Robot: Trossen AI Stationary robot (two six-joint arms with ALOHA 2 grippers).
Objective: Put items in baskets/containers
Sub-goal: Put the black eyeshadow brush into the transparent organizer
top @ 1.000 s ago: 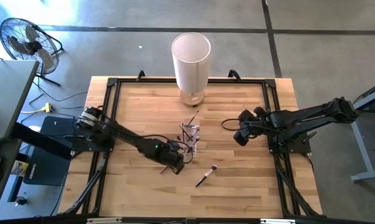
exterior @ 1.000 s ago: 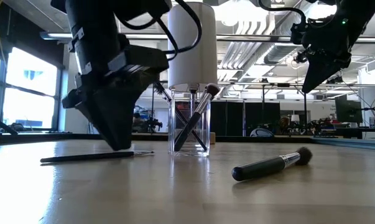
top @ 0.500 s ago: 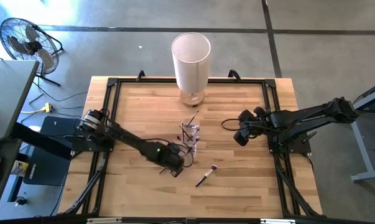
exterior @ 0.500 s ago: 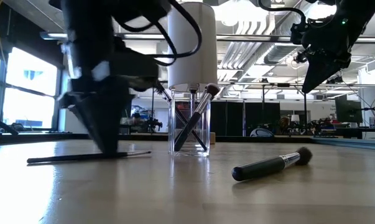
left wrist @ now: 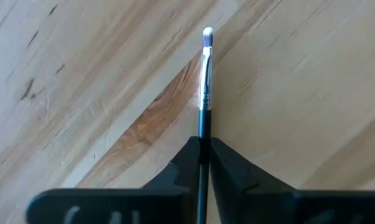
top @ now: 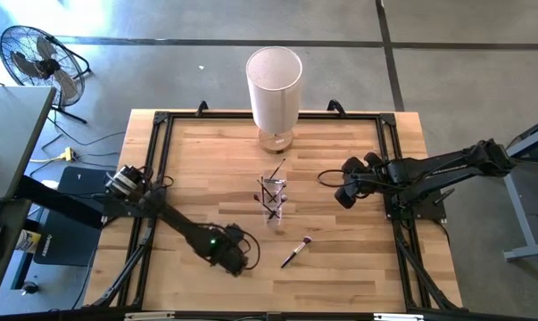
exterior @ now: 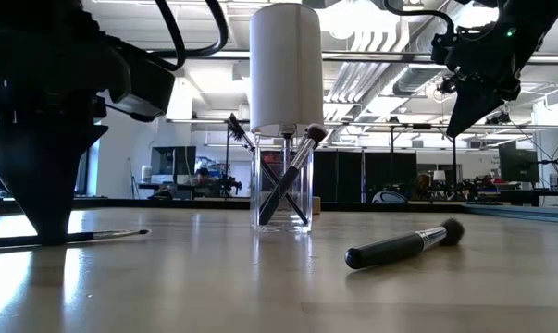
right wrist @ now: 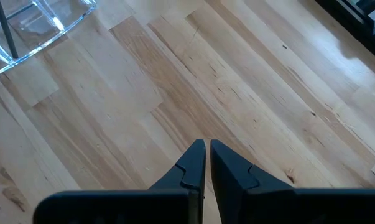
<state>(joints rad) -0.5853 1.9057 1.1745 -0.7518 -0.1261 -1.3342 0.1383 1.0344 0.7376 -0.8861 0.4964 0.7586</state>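
Observation:
My left gripper (top: 235, 261) stands near the table's near edge, pointing down and shut on a thin dark makeup brush (left wrist: 205, 81) with a small pale tip. The clear cup (top: 270, 198) stands upright mid-table with several brushes leaning in it (exterior: 281, 185). A thicker dark brush (top: 295, 252) lies flat on the wood, to the near right of the cup (exterior: 406, 244). My right gripper (top: 344, 198) hangs shut above the table to the cup's right, touching nothing (right wrist: 206, 149). My left gripper pinches the thin brush's dark handle (left wrist: 203, 138) between its two fingers, behind the silver ferrule. The fingers come from above, pointing down and across the handle. The brush lies about level at the table top (exterior: 93, 237), its bristle tip pointing away from the fingers.
A tall white cylinder (top: 274, 85) stands at the table's far edge behind the cup. A black frame (top: 153, 178) runs round the wooden top. Bare wood lies between my left gripper and the cup. A fan (top: 37, 58) stands on the floor beyond the far left corner.
My left gripper has moved from beside the cup toward the table's near edge and a little left, closing on the way. The thin brush has slid along the table with it, away from the cup.

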